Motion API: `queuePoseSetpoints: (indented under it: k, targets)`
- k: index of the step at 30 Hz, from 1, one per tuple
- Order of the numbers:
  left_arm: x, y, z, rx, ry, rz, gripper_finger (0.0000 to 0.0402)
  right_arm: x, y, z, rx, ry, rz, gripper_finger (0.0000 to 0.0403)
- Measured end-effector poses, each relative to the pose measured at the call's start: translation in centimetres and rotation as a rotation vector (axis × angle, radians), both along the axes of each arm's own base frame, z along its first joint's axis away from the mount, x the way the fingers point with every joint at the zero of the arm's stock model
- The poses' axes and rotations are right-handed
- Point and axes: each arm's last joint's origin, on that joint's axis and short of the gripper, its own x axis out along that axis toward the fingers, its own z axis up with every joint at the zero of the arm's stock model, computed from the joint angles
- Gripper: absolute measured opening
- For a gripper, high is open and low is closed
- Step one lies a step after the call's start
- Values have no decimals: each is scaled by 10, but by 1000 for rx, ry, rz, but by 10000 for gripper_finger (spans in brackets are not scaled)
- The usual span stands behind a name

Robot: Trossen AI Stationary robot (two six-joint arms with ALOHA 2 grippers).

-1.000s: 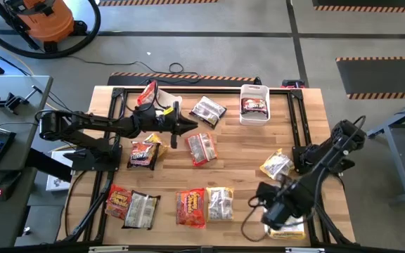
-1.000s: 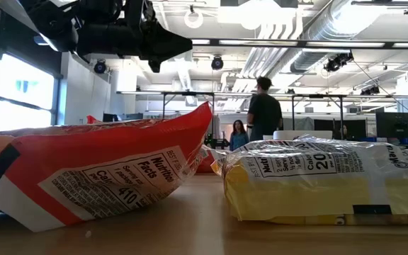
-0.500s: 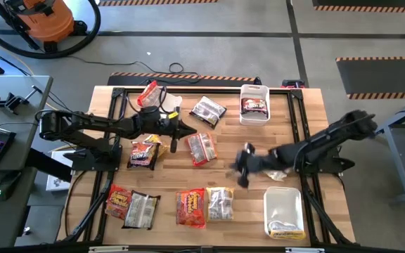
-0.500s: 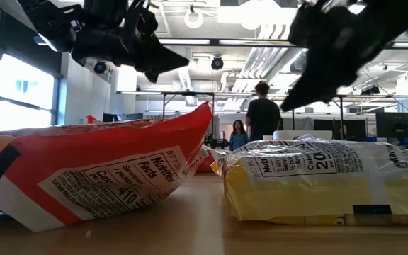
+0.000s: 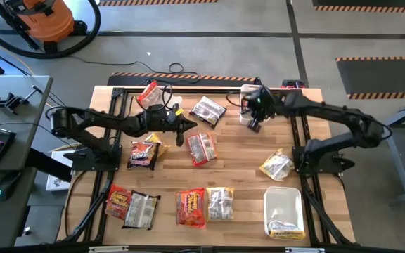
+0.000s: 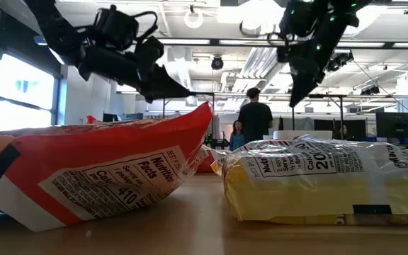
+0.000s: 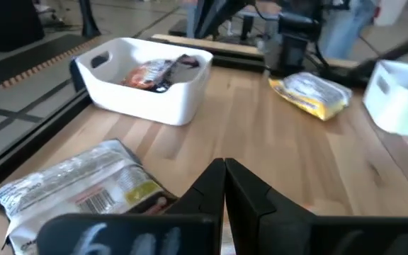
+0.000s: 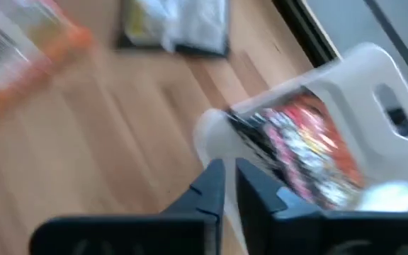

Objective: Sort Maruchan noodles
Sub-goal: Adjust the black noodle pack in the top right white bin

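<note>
Several Maruchan packets lie flat on the wooden table: a dark-silver one [image 5: 208,110], red-orange ones [image 5: 202,147] [image 5: 144,151] [image 5: 190,207], and a yellow one [image 5: 276,165]. My left gripper [image 5: 181,131] [image 7: 224,164] is shut and empty, hovering above the table between the packets at the centre left. My right gripper [image 5: 253,124] [image 8: 229,166] is shut and empty, held high just near of the far white bin [image 5: 254,105] [image 8: 346,78], which holds a red and dark packet [image 8: 307,145]. The low view shows both grippers well above the table [image 6: 186,92] [image 6: 292,99].
A second white bin [image 5: 285,211] at the near right holds a yellow packet [image 5: 287,228]. A red packet [image 5: 149,92] stands at the far left. More packets [image 5: 119,202] [image 5: 220,204] line the near edge. Black frame rails run along the table's sides. People stand in the room beyond.
My right arm has swung from the near-right bin, across the table's middle, to the far bin, staying high. My left gripper has shifted slightly toward the right and tipped its fingers downward. No packet has moved on the table.
</note>
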Motion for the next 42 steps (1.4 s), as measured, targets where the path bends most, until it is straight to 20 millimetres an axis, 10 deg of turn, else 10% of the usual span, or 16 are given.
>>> queuePoseSetpoints:
  k: [9, 15, 22, 29, 42]
  targets:
    - [1, 10, -9, -9, 3, 34, 3, 6, -46, -35, -26, 317, 19, 219]
    - [0, 12, -8, 24, 6, 31, 3, 16, -60, -60, -12, 379, 44, 253]
    - [0, 12, -8, 25, 7, 30, 3, 22, -70, -76, -56, 430, 46, 206]
    - [0, 12, -8, 35, 10, 27, 3, 20, -72, -73, -59, 429, 57, 44]
    - [0, 12, -9, 33, 17, 27, 3, 16, -92, 7, 182, 267, 130, 4]
